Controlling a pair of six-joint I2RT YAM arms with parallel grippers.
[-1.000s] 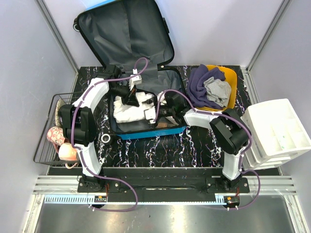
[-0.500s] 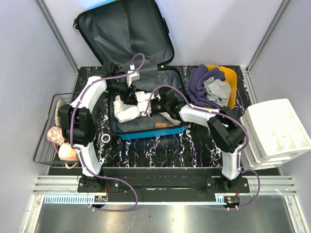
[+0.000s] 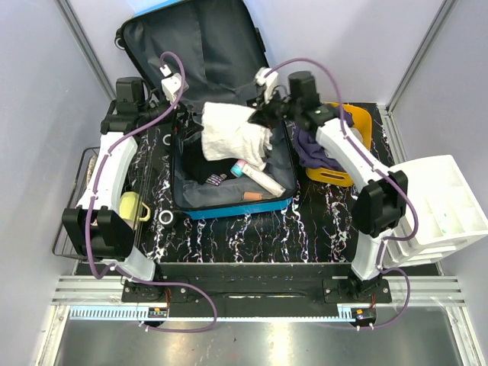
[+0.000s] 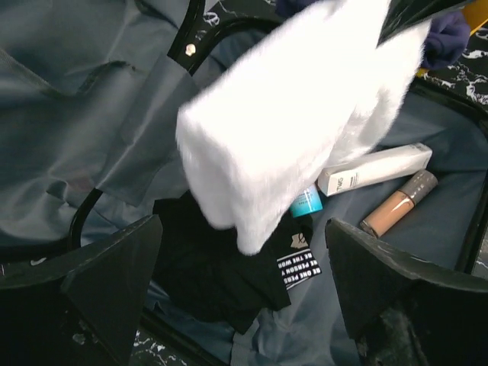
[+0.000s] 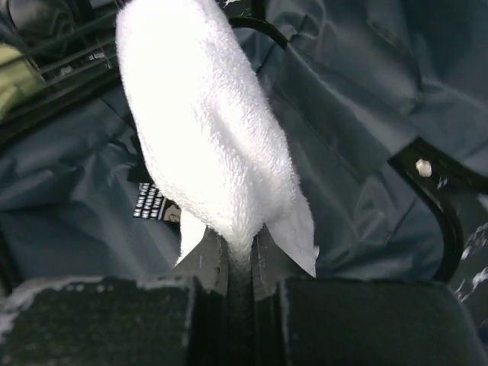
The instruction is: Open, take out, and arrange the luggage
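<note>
The blue luggage (image 3: 229, 207) lies open mid-table, its grey-lined lid (image 3: 191, 53) leaning on the back wall. My right gripper (image 3: 263, 120) (image 5: 242, 252) is shut on a white towel (image 3: 232, 133) (image 5: 202, 130) (image 4: 297, 114), which hangs lifted above the case. My left gripper (image 3: 156, 114) (image 4: 240, 229) stands open and empty at the case's back-left corner, apart from the towel. Left in the case are a black garment (image 3: 204, 169) (image 4: 213, 259), a white tube (image 3: 267, 181) (image 4: 374, 168), a teal-capped item (image 3: 239, 168) and a tan bottle (image 3: 252, 196) (image 4: 396, 206).
An orange bin (image 3: 358, 133) holding purple and grey clothes (image 3: 316, 149) sits right of the case. A white compartment organiser (image 3: 431, 206) stands at the far right. A wire basket (image 3: 84, 206) with a yellow-green item (image 3: 131, 206) is on the left. A small ring (image 3: 165, 218) lies beside the case.
My left gripper raised the towel out of the case, and my right gripper then closed on it in the air. My left gripper let go, opened and drew back to the left.
</note>
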